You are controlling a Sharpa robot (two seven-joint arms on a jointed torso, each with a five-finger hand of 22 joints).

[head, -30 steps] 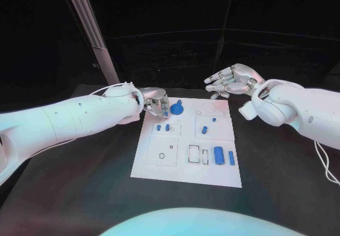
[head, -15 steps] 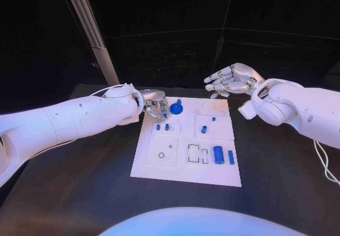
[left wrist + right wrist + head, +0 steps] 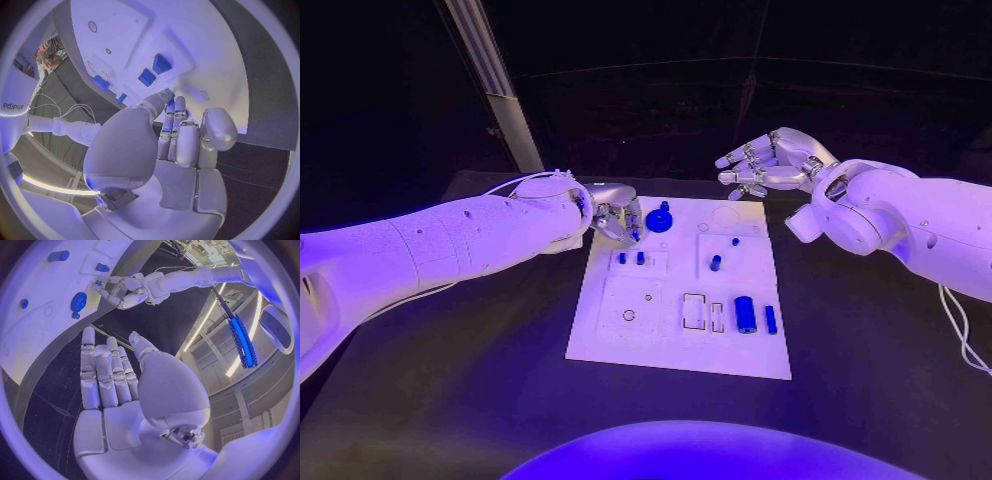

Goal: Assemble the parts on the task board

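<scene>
Board point(image 3: 678, 345) lay on the table, blue parts point(image 3: 746, 314) resting on it. My left hand point(image 3: 616, 214) hovered at its far corner, fingers curled, its hold unclear. My right hand point(image 3: 772, 164) hung spread and empty.

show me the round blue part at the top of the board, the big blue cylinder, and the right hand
round blue part point(image 3: 659, 221), head view, its disc.
big blue cylinder point(image 3: 746, 314), head view, mid-body.
right hand point(image 3: 769, 162), head view, palm.

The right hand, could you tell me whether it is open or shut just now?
Open: the right hand is raised beyond the task board, fingers apart, holding nothing.
</scene>
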